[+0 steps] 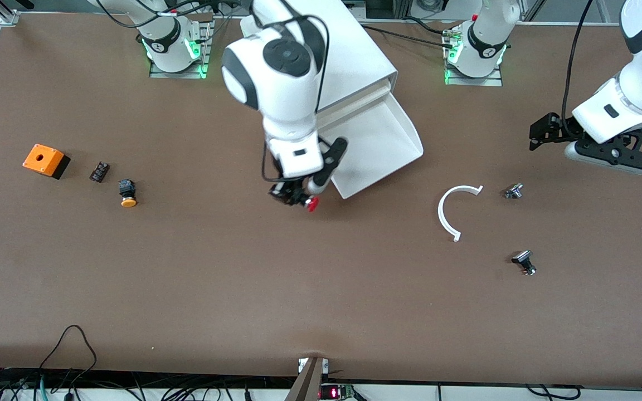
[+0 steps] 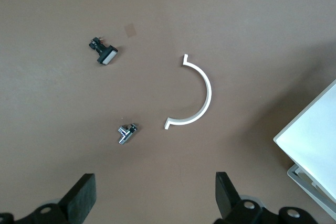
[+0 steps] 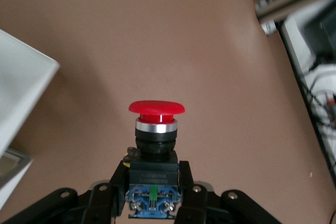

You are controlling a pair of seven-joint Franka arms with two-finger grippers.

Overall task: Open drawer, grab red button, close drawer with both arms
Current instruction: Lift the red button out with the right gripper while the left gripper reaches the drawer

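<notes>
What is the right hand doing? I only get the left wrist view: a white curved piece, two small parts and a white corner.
Observer: The right hand is shut on the red button and holds it over the table, beside the drawer's front corner.
Operator: Is that white corner the drawer?
Observer: Yes. The drawer is pulled out of the cabinet, and nothing shows in it.
Operator: Where does my left hand sit on the table overall?
Observer: The left hand hangs open over the table at the left arm's end. An orange box and an orange-capped button lie toward the right arm's end.
</notes>
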